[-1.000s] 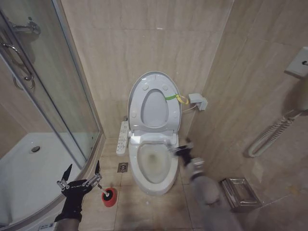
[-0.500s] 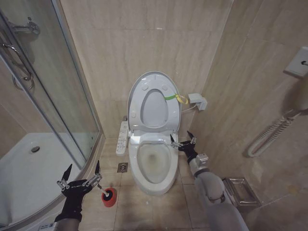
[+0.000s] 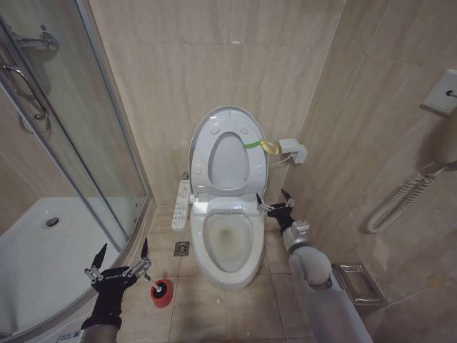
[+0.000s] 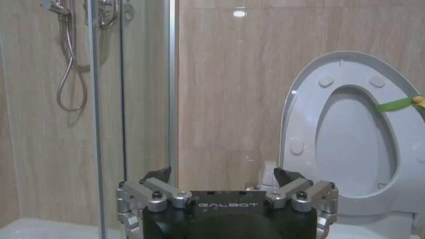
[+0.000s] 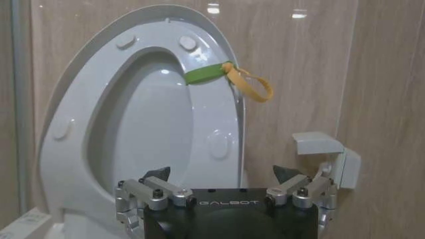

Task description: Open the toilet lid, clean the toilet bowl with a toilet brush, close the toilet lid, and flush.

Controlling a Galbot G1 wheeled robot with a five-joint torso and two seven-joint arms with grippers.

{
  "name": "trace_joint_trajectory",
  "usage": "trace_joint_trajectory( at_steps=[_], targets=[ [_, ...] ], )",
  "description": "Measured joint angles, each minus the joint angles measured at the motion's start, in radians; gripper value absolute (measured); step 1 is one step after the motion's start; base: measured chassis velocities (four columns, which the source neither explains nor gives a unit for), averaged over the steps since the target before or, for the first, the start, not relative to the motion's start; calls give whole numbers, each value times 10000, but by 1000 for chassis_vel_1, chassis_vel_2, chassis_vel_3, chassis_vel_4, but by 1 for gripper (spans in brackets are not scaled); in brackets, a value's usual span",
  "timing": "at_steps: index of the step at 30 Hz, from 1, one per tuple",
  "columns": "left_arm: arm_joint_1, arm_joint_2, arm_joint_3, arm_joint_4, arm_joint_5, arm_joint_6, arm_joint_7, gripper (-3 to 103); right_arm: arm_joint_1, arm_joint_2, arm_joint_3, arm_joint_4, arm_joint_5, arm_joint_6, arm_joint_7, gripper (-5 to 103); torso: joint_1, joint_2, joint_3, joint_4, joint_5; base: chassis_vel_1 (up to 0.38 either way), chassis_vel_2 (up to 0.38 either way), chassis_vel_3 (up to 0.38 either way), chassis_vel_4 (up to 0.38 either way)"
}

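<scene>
Lid (image 3: 227, 153) up; bowl (image 3: 230, 243) exposed. Right gripper (image 3: 275, 207) spread, empty, beside bowl; left gripper (image 3: 121, 261) spread, empty, near brush (image 3: 158, 287). Likely next: grasp brush.

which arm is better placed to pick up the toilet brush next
Left, probably. The left gripper hangs open beside the toilet brush in its red cup on the floor. The right gripper, also open, is across the toilet bowl, near the raised lid.

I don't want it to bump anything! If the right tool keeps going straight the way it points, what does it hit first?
Probably the raised toilet lid. The right tool, open beside the toilet bowl, points at the lid's edge by the green band. Depth is unclear, so it might slip past to the tiled wall.
</scene>
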Motion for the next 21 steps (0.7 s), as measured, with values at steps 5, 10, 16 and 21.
trace_joint_trajectory(
  at_steps=[5,10,16,21],
  targets=[
    [0,0,0,0,0,0,0,100,383,-201,-37,-272,195,-66,125,100,0,0,0,0,0,0,0,0,0],
    [0,0,0,0,0,0,0,100,665,-377,-53,-539,368,-107,247,100,0,0,0,0,1,0,0,0,0],
    [0,0,0,-1,0,0,0,100,1095,-661,-40,-854,672,-195,409,100,0,0,0,0,1,0,0,0,0],
    [0,0,0,0,0,0,0,100,1469,-727,-103,-1027,779,-265,483,100,0,0,1,0,1,0,0,0,0]
  ],
)
